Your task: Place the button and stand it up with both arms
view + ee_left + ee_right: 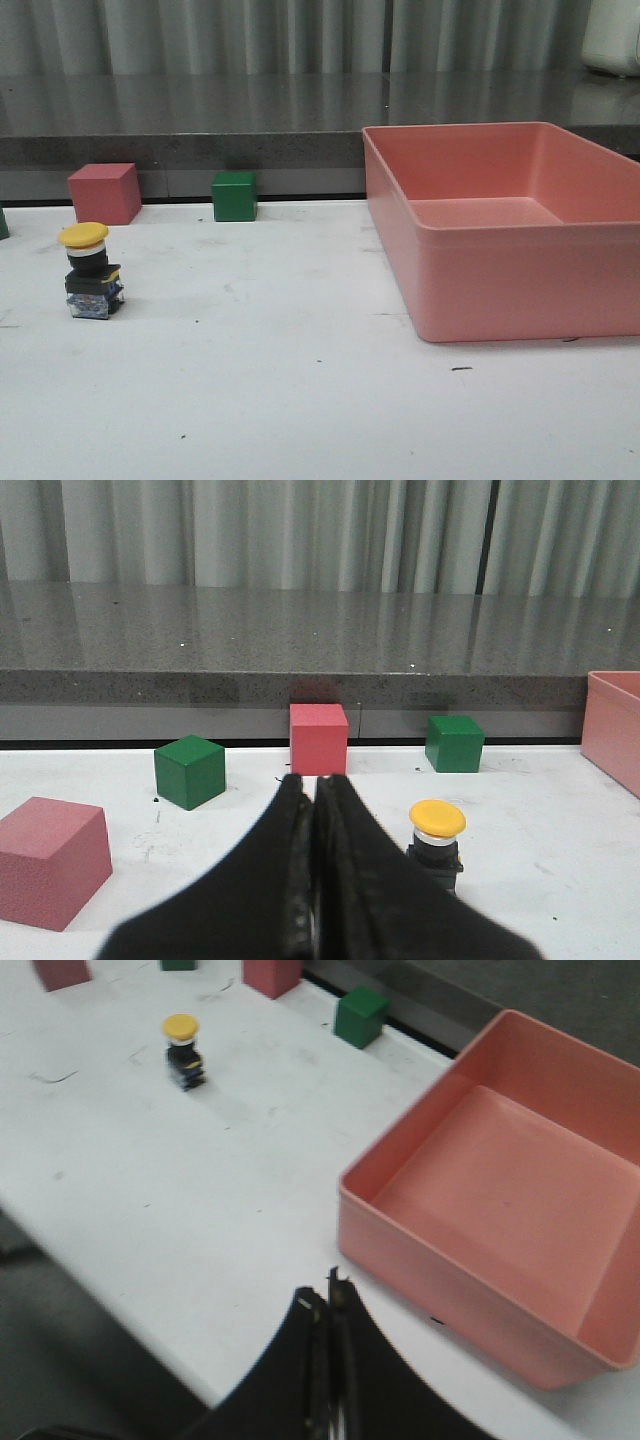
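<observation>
Front view: the button [92, 271] stands upright on the white table [300, 400], yellow cap uppermost, black-and-blue base flat on the surface, at the table's left side. It stands apart from everything else: a red cube [104, 193] sits behind it near the back edge, a green cube [234, 196] lies further right, and a large pink bin [510, 225] occupies the right side. Neither arm appears in this view.

Left wrist view: the left pincer [314, 780] has its two black fingers pressed together with nothing between them. The button [436, 836] stands just beside the fingers, clear of them; its base is partly hidden behind the right finger. Two red cubes [50, 858] [318, 738] and two green cubes [189, 771] [454, 743] lie around it.

Right wrist view: the right pincer [327, 1295] is likewise closed and empty, hovering near the bin's [420, 1250] near wall, well apart from the button [183, 1052]. This picture is somewhat blurred.

No writing or brand can be read on any object; markings on the button's base are too small to make out.
</observation>
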Robot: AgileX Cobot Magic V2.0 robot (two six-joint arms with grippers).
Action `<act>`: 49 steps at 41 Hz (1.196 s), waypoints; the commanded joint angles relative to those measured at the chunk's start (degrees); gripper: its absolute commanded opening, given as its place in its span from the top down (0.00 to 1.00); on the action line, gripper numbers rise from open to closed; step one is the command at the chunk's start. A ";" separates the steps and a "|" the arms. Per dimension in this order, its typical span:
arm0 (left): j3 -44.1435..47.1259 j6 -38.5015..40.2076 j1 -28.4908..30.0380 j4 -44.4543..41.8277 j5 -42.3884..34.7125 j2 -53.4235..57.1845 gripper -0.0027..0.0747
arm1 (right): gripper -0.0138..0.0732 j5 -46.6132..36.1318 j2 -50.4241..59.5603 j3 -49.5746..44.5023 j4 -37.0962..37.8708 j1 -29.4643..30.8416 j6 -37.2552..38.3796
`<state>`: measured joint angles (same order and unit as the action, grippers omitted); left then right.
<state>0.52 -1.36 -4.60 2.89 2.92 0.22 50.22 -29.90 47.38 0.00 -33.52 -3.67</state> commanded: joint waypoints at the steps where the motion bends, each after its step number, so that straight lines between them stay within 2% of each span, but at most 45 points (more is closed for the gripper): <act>1: 0.86 0.33 0.06 0.55 -4.96 1.21 0.99 | 0.92 -10.18 3.58 -3.37 0.78 5.27 -0.36; 11: 0.86 0.33 0.06 0.55 -4.96 1.21 0.99 | 0.92 -22.91 16.35 -19.48 0.78 19.14 -0.36; 18: 0.86 0.33 0.06 0.55 -4.96 1.21 0.99 | 0.92 -29.88 23.19 -29.41 0.78 25.16 -0.36; 30: 0.86 0.33 0.06 0.55 -4.96 1.21 0.99 | 0.92 -48.20 30.37 -44.48 0.71 30.09 -0.36; 35: 0.86 0.33 0.06 0.55 -4.96 1.21 0.99 | 0.92 -53.45 31.55 -48.56 0.00 31.40 -0.36; 49: 0.86 0.33 0.06 0.55 -4.96 1.21 0.99 | 0.92 -52.82 31.55 -48.73 -0.94 31.89 -0.36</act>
<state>0.52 -1.32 -4.60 2.89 2.92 0.22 2.46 0.61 -1.52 -0.58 -2.03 -3.67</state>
